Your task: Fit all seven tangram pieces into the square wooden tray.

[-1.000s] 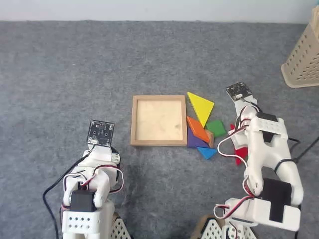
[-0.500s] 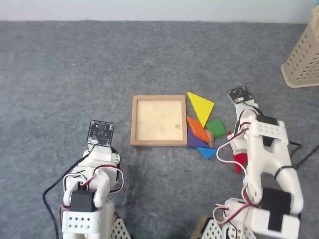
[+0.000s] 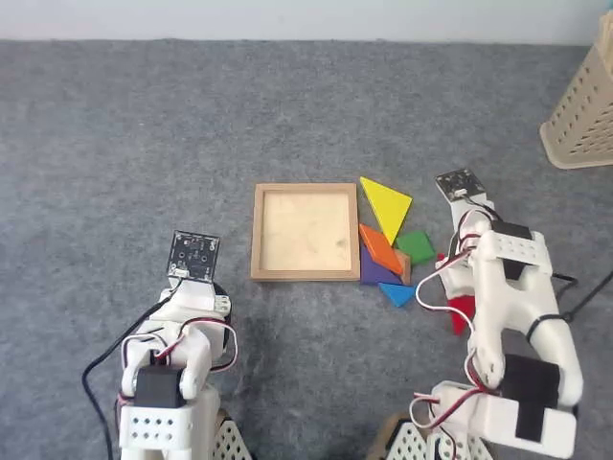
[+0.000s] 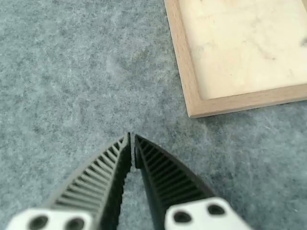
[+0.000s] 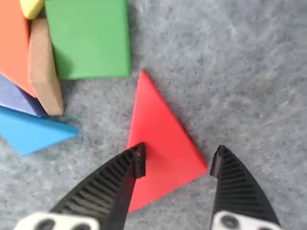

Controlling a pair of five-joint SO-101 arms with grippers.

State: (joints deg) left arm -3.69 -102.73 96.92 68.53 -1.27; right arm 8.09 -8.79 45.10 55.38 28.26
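Observation:
The square wooden tray (image 3: 261,230) lies mid-table with nothing in it; its corner (image 4: 192,96) is ahead of my left gripper. Beside it lie the yellow triangle (image 3: 385,206), orange piece (image 3: 380,249), green square (image 3: 417,246), purple piece (image 3: 372,270), a plain wood piece (image 3: 405,266) and blue triangle (image 3: 397,293). The red triangle (image 5: 160,143) lies flat on the carpet. My right gripper (image 5: 177,160) is open just above it, one finger over its edge and the other past its corner. My left gripper (image 4: 132,141) is shut and holds nothing, over bare carpet short of the tray.
A beige slatted basket (image 3: 584,110) stands at the far right edge. Grey carpet (image 3: 144,134) covers the table, with open room to the left of and behind the tray. Both arm bases sit at the near edge.
The right arm has drawn back slightly toward its base and lowered over the red triangle. The left arm has not moved.

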